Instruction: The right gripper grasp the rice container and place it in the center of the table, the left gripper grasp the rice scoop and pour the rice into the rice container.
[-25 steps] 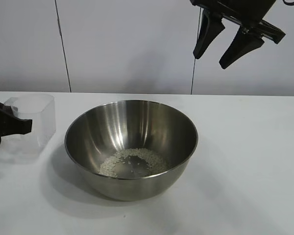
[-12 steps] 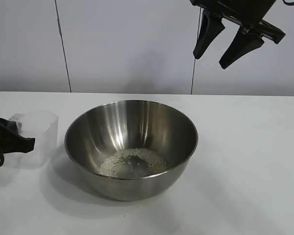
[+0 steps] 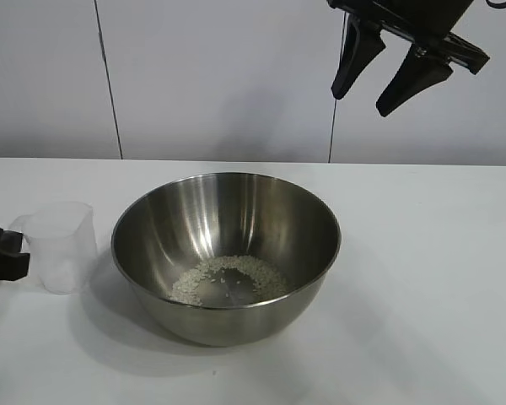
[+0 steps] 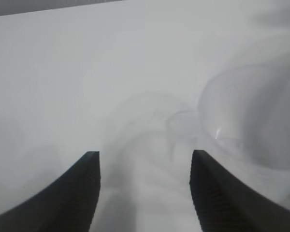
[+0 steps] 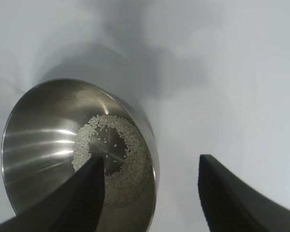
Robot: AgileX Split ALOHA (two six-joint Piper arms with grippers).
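The rice container [image 3: 194, 211], a wide steel bowl, stands in the middle of the white table [image 3: 422, 278] with a thin ring of rice [image 3: 228, 277] in its bottom. The rice scoop [image 3: 61, 246], a translucent cup, stands upright just to the bowl's left. My left gripper [image 3: 18, 253] is at the far left edge beside the cup; in the left wrist view it [image 4: 145, 154] is open, with the scoop [image 4: 251, 116] ahead of the tips and apart from them. High at the back right hangs my right gripper [image 3: 388, 80], open and empty. Its wrist view looks down past the gripper [image 5: 152, 158] onto the container [image 5: 34, 145] and the rice [image 5: 113, 154].
A pale wall with a dark vertical seam [image 3: 110, 84] closes off the back of the table. Bare white tabletop lies to the right of the bowl and in front of it.
The left gripper lowered the scoop from a tilted, lifted pose to standing upright on the table, opened, and drew back to the left. The right gripper stayed put.
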